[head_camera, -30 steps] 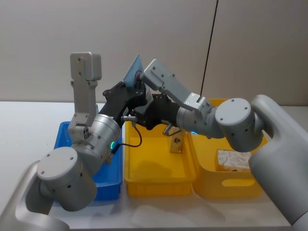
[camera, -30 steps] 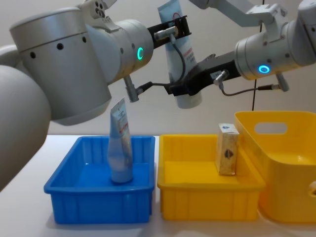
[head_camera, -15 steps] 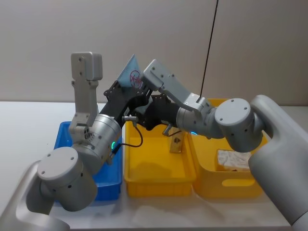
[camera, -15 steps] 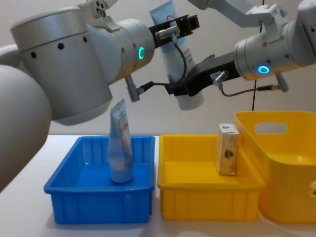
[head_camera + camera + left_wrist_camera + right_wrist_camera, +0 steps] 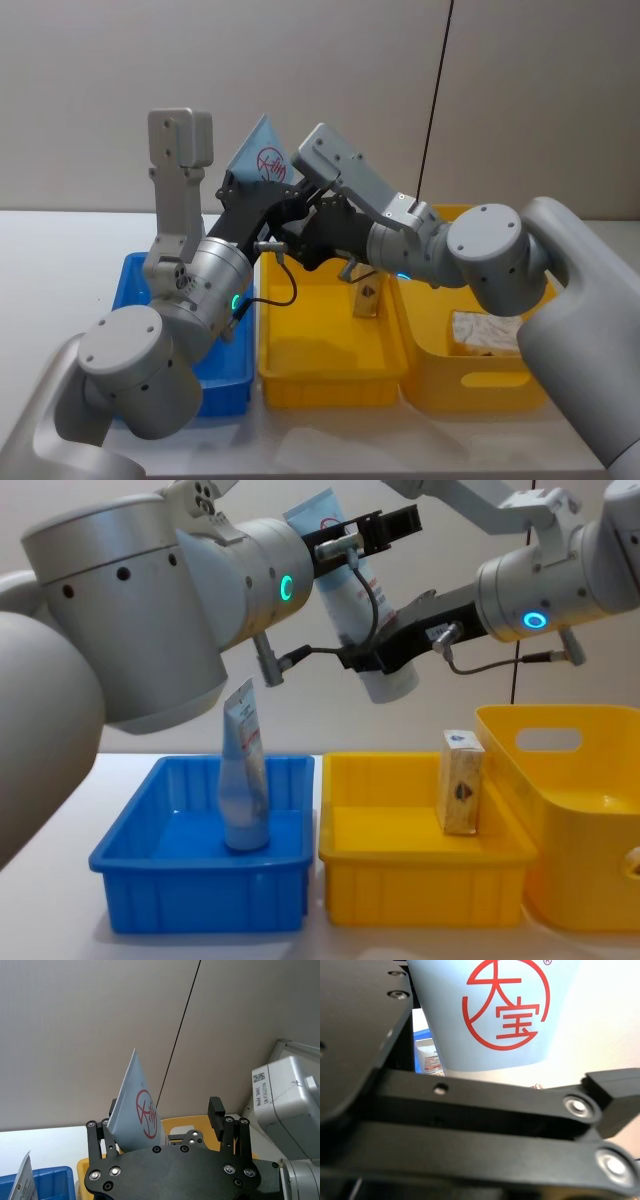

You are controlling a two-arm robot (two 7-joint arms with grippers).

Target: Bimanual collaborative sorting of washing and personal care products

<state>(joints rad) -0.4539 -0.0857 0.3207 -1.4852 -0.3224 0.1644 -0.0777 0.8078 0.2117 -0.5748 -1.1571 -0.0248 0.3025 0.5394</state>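
risk first: the tube hangs in the air at upper centre of the chest view, tilted, crimped end up and to the left, cap end down and to the right. only its lower part sits in the right gripper, so most of its length is unsupported. if that grip is shallow or slick, the tube could pivot or slide out, and you would likely find it in the yellow bin below, beside the box, or across a bin edge. second risk: in the left wrist view the crimped end leans on one finger of the left gripper, low and left of centre in that frame. if you pull that arm away sideways, that finger could drag the flat end and lever the tube out of the right grip; a clean retreat looks safer. hands: left gripper spread wide, released, clamping nothing, touching the tube only along that one finger. right gripper clenched on the tube near its cap, judged from the chest view, since nothing else carries it. another tube stands upright in the blue bin, lower left of the chest view, well below the handover.
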